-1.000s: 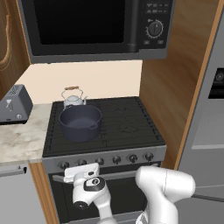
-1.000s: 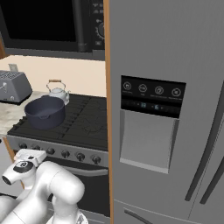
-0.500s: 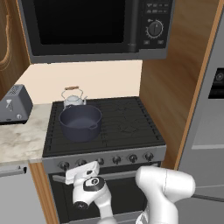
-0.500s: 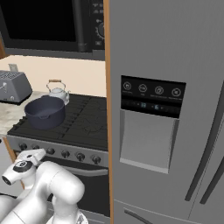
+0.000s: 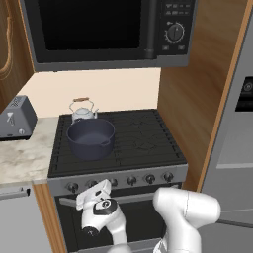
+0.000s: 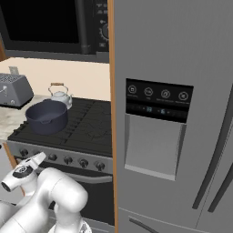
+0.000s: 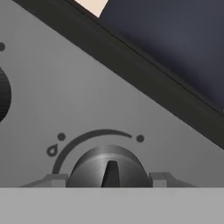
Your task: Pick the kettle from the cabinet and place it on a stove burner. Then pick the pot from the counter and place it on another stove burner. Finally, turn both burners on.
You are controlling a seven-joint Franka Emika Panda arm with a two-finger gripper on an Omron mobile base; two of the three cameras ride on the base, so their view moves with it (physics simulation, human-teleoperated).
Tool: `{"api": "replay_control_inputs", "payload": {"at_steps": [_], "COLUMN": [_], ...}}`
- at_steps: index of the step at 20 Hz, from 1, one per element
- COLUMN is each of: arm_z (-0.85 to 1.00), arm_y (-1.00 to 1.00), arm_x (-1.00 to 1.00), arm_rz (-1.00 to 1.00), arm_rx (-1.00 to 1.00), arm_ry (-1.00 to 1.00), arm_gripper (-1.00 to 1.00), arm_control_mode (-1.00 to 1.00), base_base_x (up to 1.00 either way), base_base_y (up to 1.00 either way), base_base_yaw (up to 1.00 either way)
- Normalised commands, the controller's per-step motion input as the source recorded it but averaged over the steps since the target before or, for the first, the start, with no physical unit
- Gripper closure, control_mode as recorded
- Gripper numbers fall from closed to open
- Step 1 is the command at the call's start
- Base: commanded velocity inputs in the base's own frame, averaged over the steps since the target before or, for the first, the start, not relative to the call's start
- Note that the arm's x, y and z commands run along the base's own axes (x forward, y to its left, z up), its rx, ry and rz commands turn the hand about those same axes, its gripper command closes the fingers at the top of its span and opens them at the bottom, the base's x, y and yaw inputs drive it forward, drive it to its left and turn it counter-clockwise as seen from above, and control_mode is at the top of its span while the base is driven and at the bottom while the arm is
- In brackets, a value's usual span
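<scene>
- Since earlier frames: hand clearly rotated in place at knob row; kettle, pot, base views unchanged.
- Fridge (image 6: 173,113), grey w/ dark dispenser panel, right of range, past a wood side panel (image 5: 190,99).
- Black microwave (image 5: 106,29) above range.
- Black gas range w/ stove burners (image 5: 141,136): grates across top, grey front panel w/ row of small round knobs (image 5: 126,181) below.
- Counter (image 5: 22,155), pale marble look, left of range; grey toaster (image 5: 15,118) on it by back wall.
- White arm (image 5: 185,212) rising at lower right in left base view, bent low in front of oven door.
- Pot (image 5: 91,138), dark navy, lidless, sits on front-left burner; also seen from right (image 6: 47,117).
- Kettle (image 5: 82,111) on rear-left burner, just behind pot, wire handle upright w/ brown bar; from right side too (image 6: 60,95).
- Gripper (image 5: 91,193) at panel front, near left end of knob row.
- Hand view: gripper (image 7: 108,179) straddling one dark knob (image 7: 107,168), fingertips (image 7: 54,180) spread on either side, partway open; can't tell if pads touch knob. Pointer mark on knob roughly up in this tilted view; arc w/ flame symbol around it.
</scene>
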Motion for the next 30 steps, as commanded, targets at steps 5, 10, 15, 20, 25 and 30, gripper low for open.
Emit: {"api": "replay_control_inputs", "payload": {"at_steps": [5,10,15,20,25,30], "arm_z": [0.04,0.01,0.00,0.00,-0.01,0.00], "arm_y": [0.00,0.00,0.00,0.09,0.01,0.00], "arm_x": [0.00,0.00,0.00,-0.05,0.00,-0.02], "arm_rz": [0.00,0.00,0.00,0.00,0.00,0.00], "arm_rx": [-0.23,-0.23,-0.23,-0.16,-0.03,0.00], "arm_ry": [0.03,0.02,0.02,0.03,0.01,0.00], "arm_gripper": [1.00,1.00,1.00,1.00,-1.00,-1.00], "arm_control_mode": [-1.00,-1.00,-1.00,-1.00,-1.00,-1.00], "base_base_x": [0.00,0.00,0.00,0.00,0.00,0.00], "base_base_y": [0.00,0.00,0.00,0.00,0.00,0.00], "base_base_yaw": [0.00,0.00,0.00,0.00,0.00,0.00]}}
